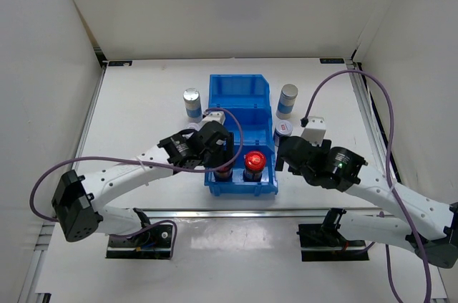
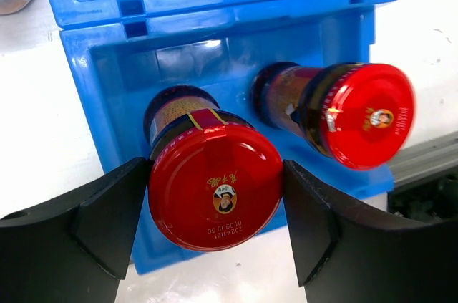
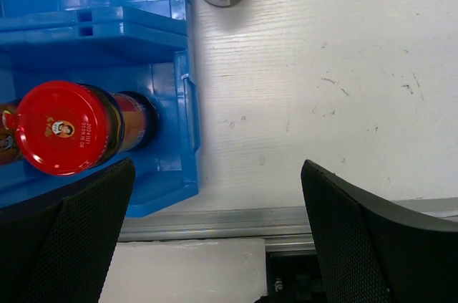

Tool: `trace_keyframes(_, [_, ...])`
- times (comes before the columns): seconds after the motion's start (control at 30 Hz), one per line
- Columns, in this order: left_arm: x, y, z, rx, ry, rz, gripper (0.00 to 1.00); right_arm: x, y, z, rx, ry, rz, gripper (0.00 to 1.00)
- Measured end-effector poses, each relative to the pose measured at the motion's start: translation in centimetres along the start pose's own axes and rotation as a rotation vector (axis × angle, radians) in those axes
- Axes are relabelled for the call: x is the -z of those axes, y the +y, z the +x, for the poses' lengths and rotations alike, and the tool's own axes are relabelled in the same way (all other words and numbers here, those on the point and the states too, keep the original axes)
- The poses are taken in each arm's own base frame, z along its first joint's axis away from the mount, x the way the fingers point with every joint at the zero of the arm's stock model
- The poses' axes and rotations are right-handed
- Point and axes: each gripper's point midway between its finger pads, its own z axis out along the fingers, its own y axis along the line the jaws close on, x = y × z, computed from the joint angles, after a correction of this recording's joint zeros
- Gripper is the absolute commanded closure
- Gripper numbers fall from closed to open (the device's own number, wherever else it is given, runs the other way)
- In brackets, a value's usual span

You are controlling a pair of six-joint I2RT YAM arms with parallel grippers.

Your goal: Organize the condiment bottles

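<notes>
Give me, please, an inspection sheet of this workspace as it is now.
Surface: white table, faint scuffs.
Job's things: left red-lidded jar and right red-lidded jar stand in the near compartment of the blue bin; left cylinder, right cylinder and a short silver-lidded jar stand on the table outside it.
Clutter: nothing seen.
Grippers: left pincer shut on the left red-lidded jar; right pincer open, empty, right of the bin.
Cables: purple cable on each arm; the left one loops over the bin.
Surroundings: white walls.

White table (image 1: 143,88): blue bin (image 1: 240,87), loose bottles (image 1: 192,102)
</notes>
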Motion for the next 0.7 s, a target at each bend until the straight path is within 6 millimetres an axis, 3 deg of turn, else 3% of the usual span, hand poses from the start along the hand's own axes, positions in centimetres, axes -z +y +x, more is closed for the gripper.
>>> trace_keyframes(0.17, [-0.8,0.3,0.5,-0.002,-0.001,-0.006,0.77,-0.8,-0.6,0.1,0.042,0.023,0.038,0.00])
trace_keyframes(0.3, [-1.6,0.6,1.1,-0.005,0.005,-0.015,0.56,-1.5,-1.1,0.3,0.066,0.059,0.072,0.00])
trace_keyframes(0.33, [-1.7,0.6,0.9,-0.004,0.000,-0.013,0.40,-1.6,-1.2,0.4,0.075,0.067,0.077,0.00])
trace_keyframes(0.37, [-1.7,0.5,0.9,-0.002,-0.003,-0.010,0.31,-1.8,-1.3,0.4,0.084,0.078,0.081,0.00])
trace_keyframes(0.47, [-1.9,0.3,0.8,-0.002,-0.006,-0.007,0.11,-2.3,-1.2,0.4,0.111,0.113,0.091,0.00])
trace_keyframes(0.6, [-1.9,0.0,0.2,-0.004,-0.029,0.005,0.00,-3.2,-1.4,0.1,0.132,0.156,0.116,0.00])
trace_keyframes(0.7, [-1.8,-0.4,-0.4,-0.016,-0.051,0.017,0.00,-4.1,-1.6,-0.3,0.142,0.198,0.121,0.00])
